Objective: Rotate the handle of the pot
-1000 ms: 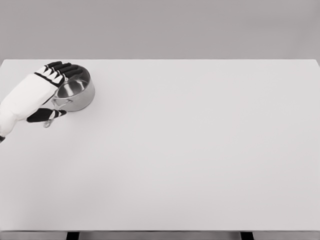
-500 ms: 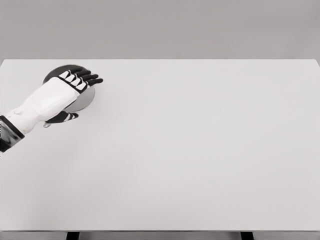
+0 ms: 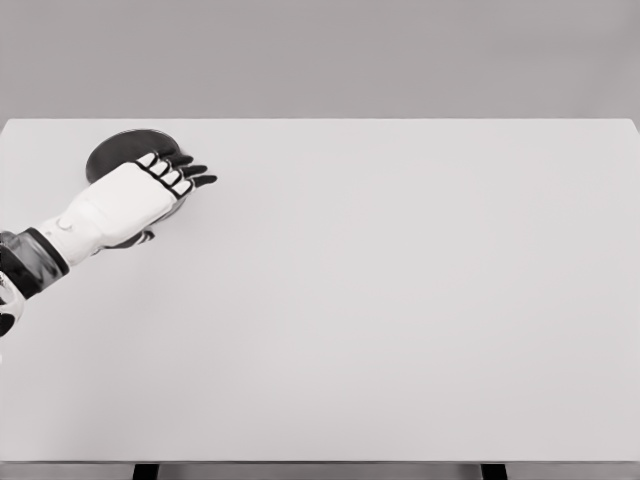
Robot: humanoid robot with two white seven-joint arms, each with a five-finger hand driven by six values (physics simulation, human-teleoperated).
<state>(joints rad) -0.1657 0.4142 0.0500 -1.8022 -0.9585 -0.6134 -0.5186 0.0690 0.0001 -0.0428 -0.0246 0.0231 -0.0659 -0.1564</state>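
The left hand (image 3: 130, 200) is seen flat and loose over the pot (image 3: 115, 150), gripping nothing. The pot is found far left on the tabletop (image 3: 400, 300), mostly hidden. It is likely hard, shiny and slippery. Its handle should be held.

We see only our left arm, entering at the frame's left edge just below the middle, its dark cuff and grey wrist section angled up and to the right. Our left hand (image 3: 128, 200) lies in the upper left of the frame, white back facing the camera. Its black fingers (image 3: 192, 170) stretch out straight and close together, pointing right. The thumb tip peeks out beneath the palm.
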